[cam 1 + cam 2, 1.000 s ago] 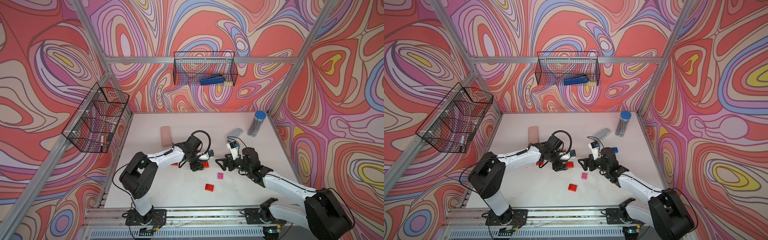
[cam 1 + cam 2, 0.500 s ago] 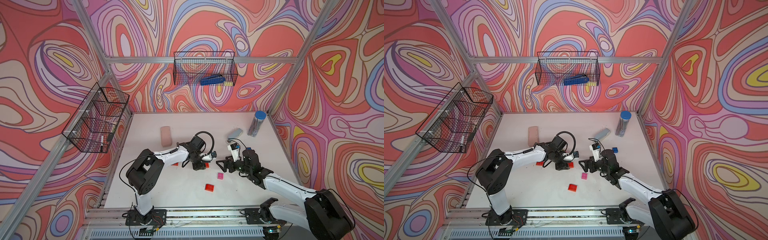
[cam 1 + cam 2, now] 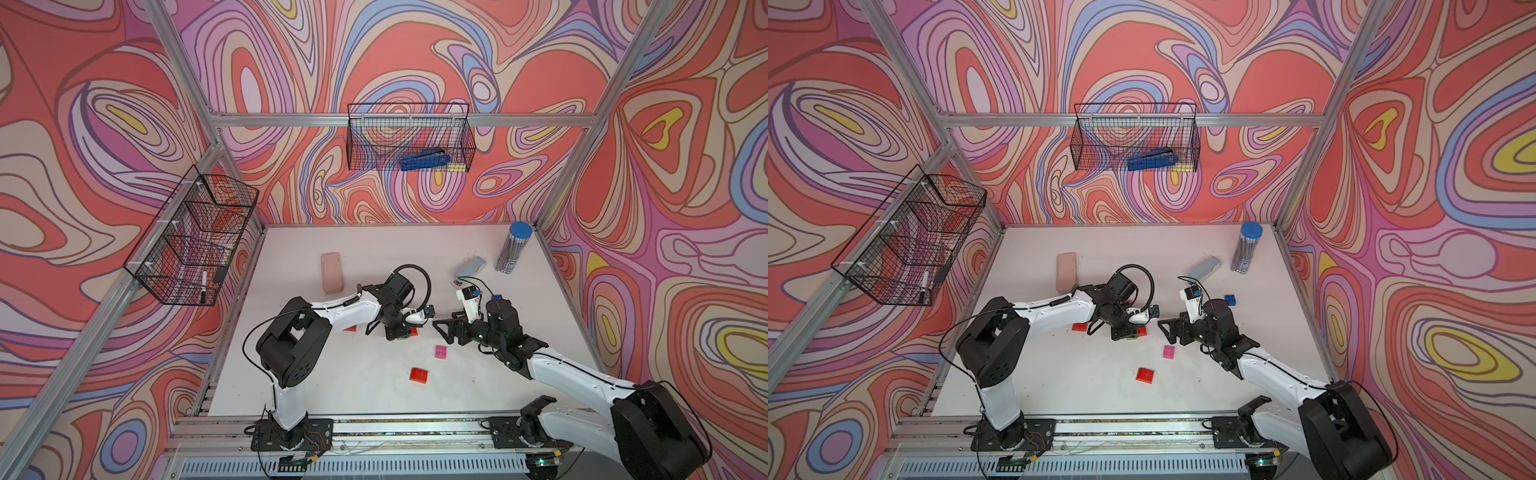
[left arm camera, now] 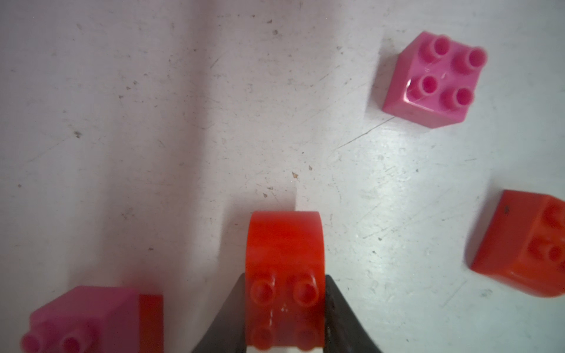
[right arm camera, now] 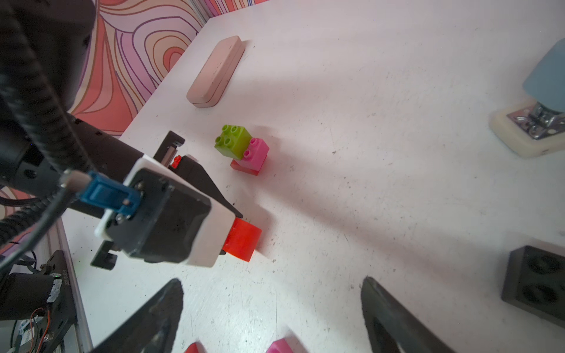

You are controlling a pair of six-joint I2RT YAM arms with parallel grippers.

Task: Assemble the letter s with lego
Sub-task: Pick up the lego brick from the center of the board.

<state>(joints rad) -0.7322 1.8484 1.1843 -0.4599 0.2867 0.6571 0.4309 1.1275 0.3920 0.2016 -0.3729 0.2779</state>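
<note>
Red brick [image 4: 284, 238] clamped by its sides in my left gripper [image 4: 285, 281]. Just beside it, the green-pink-red stack [image 5: 234, 142]. Farther from it, a loose pink brick [image 4: 434, 79] and a second red piece [image 4: 526, 244]. My right gripper [image 5: 272, 282] hovers near it, jaws wide apart, holding nothing.

Closest to the camera, the right gripper [image 5: 272, 282] keeps its two black fingers [image 5: 153, 318] wide apart above the white table [image 5: 382, 91]. Between them only the corners of a pink piece [image 5: 279, 347] and a red piece [image 5: 194, 348] are visible. Just ahead, the left gripper [image 5: 235, 223], which carries a black camera block [image 5: 159, 220] with a blue plug [image 5: 107, 195], has a rounded red brick [image 5: 244, 241] at its tip. This brick touches the table. Further away stands a small stack: a lime green brick [image 5: 232, 140] covers half of a pink brick [image 5: 256, 151], which sits on a red base brick [image 5: 244, 169]. Beyond the stack lies a pink case [image 5: 215, 71]. A blue-grey stapler [image 5: 538, 116] and a black brick [image 5: 535, 284] are cut by the frame.
</note>
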